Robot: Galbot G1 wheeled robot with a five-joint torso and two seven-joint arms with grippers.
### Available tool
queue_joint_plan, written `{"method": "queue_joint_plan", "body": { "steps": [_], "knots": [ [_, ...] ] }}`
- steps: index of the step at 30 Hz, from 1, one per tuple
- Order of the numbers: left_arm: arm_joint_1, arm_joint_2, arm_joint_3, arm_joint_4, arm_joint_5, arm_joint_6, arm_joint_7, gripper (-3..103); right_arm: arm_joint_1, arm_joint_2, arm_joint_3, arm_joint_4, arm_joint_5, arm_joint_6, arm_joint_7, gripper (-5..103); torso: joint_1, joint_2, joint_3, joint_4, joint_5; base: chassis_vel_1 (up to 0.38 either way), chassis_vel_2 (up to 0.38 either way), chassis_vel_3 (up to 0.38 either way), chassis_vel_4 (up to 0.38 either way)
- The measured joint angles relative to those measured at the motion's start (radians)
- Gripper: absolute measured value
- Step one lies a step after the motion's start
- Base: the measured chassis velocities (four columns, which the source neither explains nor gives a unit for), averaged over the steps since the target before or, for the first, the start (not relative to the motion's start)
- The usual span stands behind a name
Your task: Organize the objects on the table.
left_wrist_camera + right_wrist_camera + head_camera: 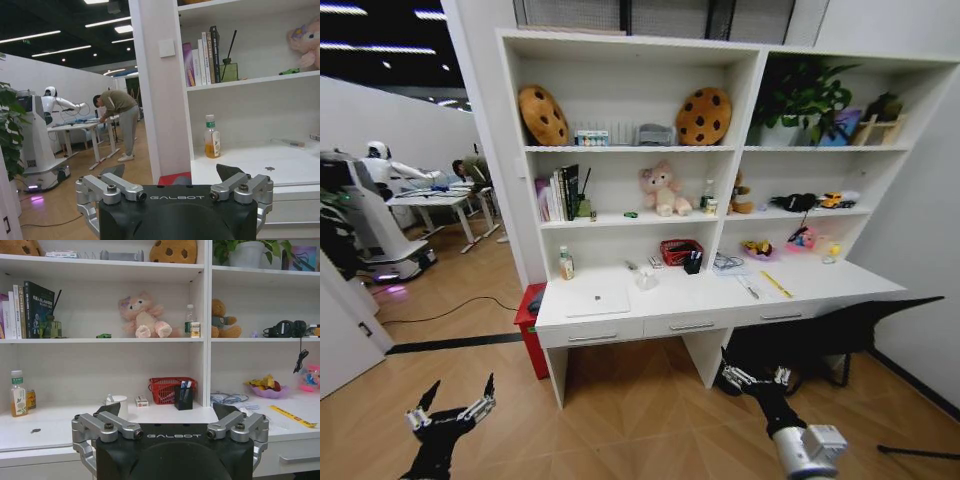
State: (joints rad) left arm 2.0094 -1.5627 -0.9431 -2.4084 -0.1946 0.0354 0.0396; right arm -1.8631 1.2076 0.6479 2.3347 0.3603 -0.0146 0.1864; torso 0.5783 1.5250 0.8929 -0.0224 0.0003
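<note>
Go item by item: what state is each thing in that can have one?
Laptop: lid closed, flat on the table.
Drawers: all three shut.
Bottle: upright, capped.
Left gripper: open, empty, short of the table.
Right gripper: open, empty, raised before the table.

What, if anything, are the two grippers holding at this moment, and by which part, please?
Nothing is held: the left gripper and the right gripper both hang open and empty above the floor, short of the long white desk.
</note>
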Motion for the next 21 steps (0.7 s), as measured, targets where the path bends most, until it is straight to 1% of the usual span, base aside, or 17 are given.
{"method": "queue_joint_plan", "body": {
  "steps": [3, 21],
  "knots": [
    [0.0, 0.0, 0.0, 0.0, 0.0, 0.0, 0.0, 100, 0.0, 0.0, 0.0, 0.0, 0.0, 0.0, 0.0, 100, 0.0, 0.0, 0.0, -0.0001, -0.0003, -0.037, 0.082, 0.07, -0.043],
    [0.0, 0.0, 0.0, 0.0, 0.0, 0.0, 0.0, 100, -0.001, 0.0, 0.0, 0.0, 0.0, 0.0, 0.0, 100, -0.001, 0.001, -0.001, -0.0003, -0.0003, 0.0, 0.0, 0.0, 0.0]
  ]
}}
